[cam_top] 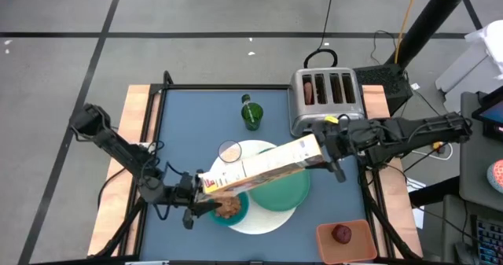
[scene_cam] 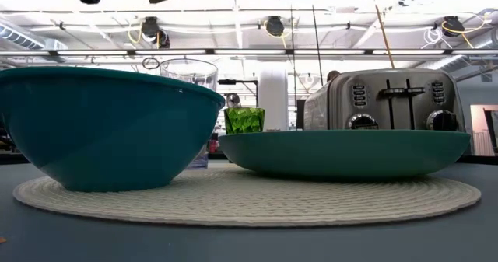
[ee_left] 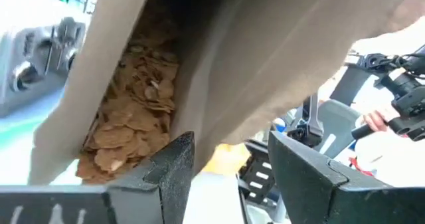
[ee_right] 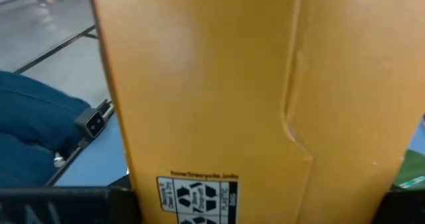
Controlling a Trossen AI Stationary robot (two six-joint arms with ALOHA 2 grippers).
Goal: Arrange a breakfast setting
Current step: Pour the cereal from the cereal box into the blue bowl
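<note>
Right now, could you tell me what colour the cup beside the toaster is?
Green; the cup shows best in the high view.

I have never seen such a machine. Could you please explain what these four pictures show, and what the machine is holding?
It is a robot with two dark arms at a blue table. Each arm ends in a two-finger pincer.

One picture looks straight down from above, one looks level across the table top, and two come from cameras on the arms' wrists.

On the table lie a white round mat, a green plate, a teal bowl with brown cereal in it, a small glass, a green cup, a silver toaster and an orange tray with a red fruit.

The right pincer holds a cereal box tilted over the bowl. The left pincer is beside the bowl; its camera looks into the open box at the flakes.
</note>
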